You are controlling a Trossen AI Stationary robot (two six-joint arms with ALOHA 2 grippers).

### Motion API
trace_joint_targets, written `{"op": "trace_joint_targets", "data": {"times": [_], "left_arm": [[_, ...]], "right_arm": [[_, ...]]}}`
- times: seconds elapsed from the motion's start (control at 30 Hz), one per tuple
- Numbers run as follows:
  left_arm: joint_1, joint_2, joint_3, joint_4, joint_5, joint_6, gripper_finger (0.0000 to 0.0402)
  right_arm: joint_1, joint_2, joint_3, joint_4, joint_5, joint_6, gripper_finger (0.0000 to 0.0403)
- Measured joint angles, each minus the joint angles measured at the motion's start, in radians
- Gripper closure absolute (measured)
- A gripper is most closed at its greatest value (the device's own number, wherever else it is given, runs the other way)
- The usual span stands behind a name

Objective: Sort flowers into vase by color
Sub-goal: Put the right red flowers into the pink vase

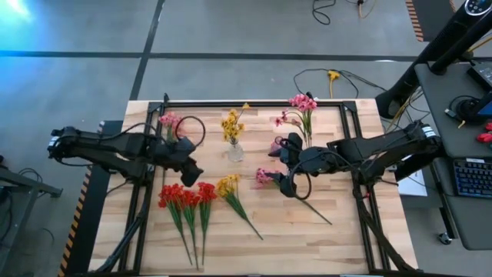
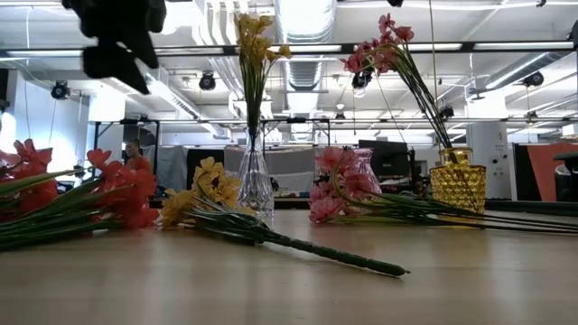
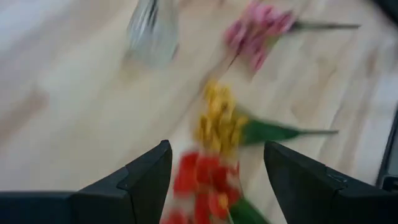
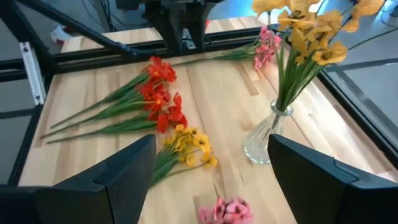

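Two grippers hover empty over the table [image 1: 338,231] with fingers spread. Left gripper [image 1: 194,171] hangs above the red flowers [image 1: 184,195]; right gripper [image 1: 281,165] above a pink sprig [image 1: 265,177].

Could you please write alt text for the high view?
Two open grippers, left and right, hover over a wooden table where red flowers, a yellow sprig and pink sprigs lie around a clear vase holding yellow flowers.
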Motion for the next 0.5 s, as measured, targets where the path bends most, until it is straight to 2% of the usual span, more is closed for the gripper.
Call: {"op": "trace_joint_targets", "data": {"times": [0.33, 0.5], "left_arm": [[-0.382, 0.202, 0.032, 0.039, -0.093, -0.578, 0.0164], [-0.495, 0.357, 0.105, 0.039, -0.108, -0.770, 0.0164]], "right_arm": [[0.062, 0.000, 0.005, -0.043, -0.007, 0.000, 0.0103], [0.081, 0.000, 0.005, -0.058, -0.008, -0.010, 0.0096]]}}
